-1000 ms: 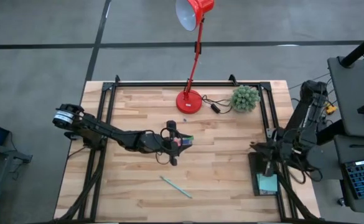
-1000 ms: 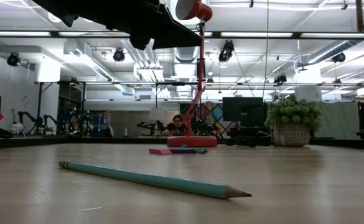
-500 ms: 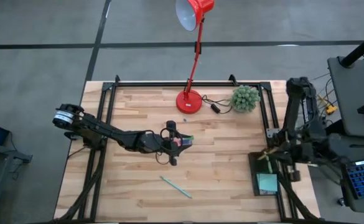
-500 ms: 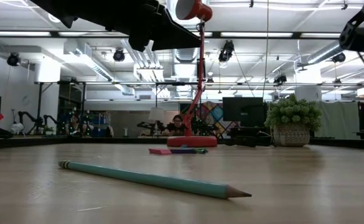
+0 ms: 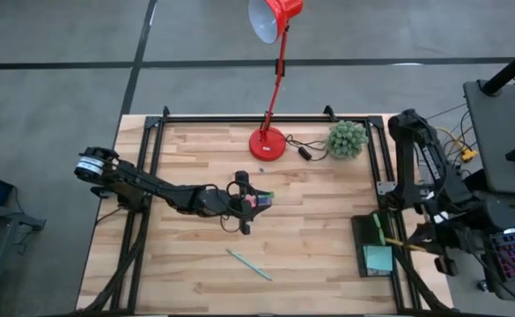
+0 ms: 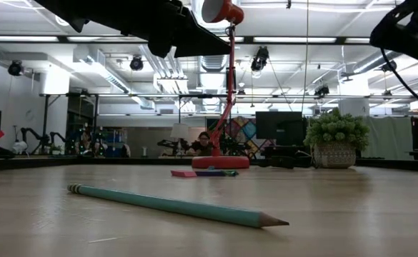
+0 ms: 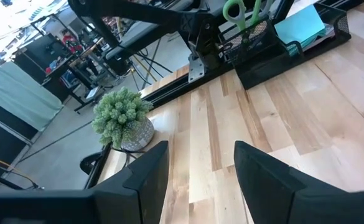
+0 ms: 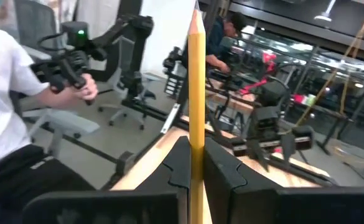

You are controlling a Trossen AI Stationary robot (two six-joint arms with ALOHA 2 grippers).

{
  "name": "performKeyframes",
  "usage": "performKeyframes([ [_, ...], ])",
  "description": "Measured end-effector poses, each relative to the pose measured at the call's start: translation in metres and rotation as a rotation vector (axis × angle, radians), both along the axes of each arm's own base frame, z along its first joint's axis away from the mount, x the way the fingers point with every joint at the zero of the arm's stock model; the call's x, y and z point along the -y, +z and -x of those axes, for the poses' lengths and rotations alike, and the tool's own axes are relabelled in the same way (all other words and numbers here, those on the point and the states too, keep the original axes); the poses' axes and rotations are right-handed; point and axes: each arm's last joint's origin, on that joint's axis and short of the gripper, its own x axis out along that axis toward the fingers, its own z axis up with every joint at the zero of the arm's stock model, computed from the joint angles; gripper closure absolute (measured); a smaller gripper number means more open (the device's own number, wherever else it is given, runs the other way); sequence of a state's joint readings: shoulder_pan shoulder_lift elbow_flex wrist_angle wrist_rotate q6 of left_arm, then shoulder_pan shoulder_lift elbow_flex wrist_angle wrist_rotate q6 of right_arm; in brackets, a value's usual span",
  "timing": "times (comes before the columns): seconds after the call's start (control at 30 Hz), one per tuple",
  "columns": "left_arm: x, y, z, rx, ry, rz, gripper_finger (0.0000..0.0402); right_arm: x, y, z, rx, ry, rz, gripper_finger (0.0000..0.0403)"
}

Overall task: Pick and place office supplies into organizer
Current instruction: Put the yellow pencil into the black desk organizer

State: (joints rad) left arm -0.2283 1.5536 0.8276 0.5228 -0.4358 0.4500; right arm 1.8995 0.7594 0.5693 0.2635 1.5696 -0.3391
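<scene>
Right tool (image 8: 191,171) is clamping the yellow pencil (image 8: 196,93) about level; left tool (image 7: 197,177) is hanging open, empty. Left wrist view is showing scissors (image 7: 242,14) in the organizer (image 7: 281,50).

Small pink and green pieces (image 5: 259,201) partly hidden beneath left end effector (image 5: 242,208); kind indeterminable. Yellow pencil (image 8: 196,93) cut off by frame bottom.

Sticky-note pad (image 5: 378,259) in organizer (image 5: 359,231), table's right.
</scene>
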Motion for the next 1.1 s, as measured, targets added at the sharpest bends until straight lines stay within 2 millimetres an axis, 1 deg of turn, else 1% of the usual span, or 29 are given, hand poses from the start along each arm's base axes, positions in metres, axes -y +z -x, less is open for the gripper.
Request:
performKeyframes([
  [0.3,0.000,0.000,0.000,0.001,0.000,0.001,0.0234,-0.008,-0.033,0.010,0.011,0.041,0.030,0.0390],
  [0.47,0.000,0.000,0.000,0.006,0.000,0.002,0.0234,-0.004,-0.030,0.010,0.015,0.048,0.040,0.0390],
  [0.57,0.000,0.002,0.000,0.017,0.000,0.005,0.0234,0.003,-0.022,0.006,0.020,0.047,0.054,0.0390],
  [0.7,0.000,0.002,0.000,0.022,0.000,0.004,0.0234,0.022,-0.004,-0.001,0.025,0.047,0.069,0.0390],
  [0.83,0.000,0.002,0.000,0.023,0.000,0.004,0.0234,0.048,0.011,-0.011,0.015,0.047,0.042,0.0390],
  [0.97,0.000,0.002,0.000,0.022,0.000,0.004,0.0234,0.077,0.020,-0.022,-0.008,0.055,-0.021,0.0390],
  [1.1,0.000,0.002,0.000,0.018,0.000,0.003,0.0234,0.101,0.025,-0.031,-0.044,0.071,-0.114,0.0390],
])
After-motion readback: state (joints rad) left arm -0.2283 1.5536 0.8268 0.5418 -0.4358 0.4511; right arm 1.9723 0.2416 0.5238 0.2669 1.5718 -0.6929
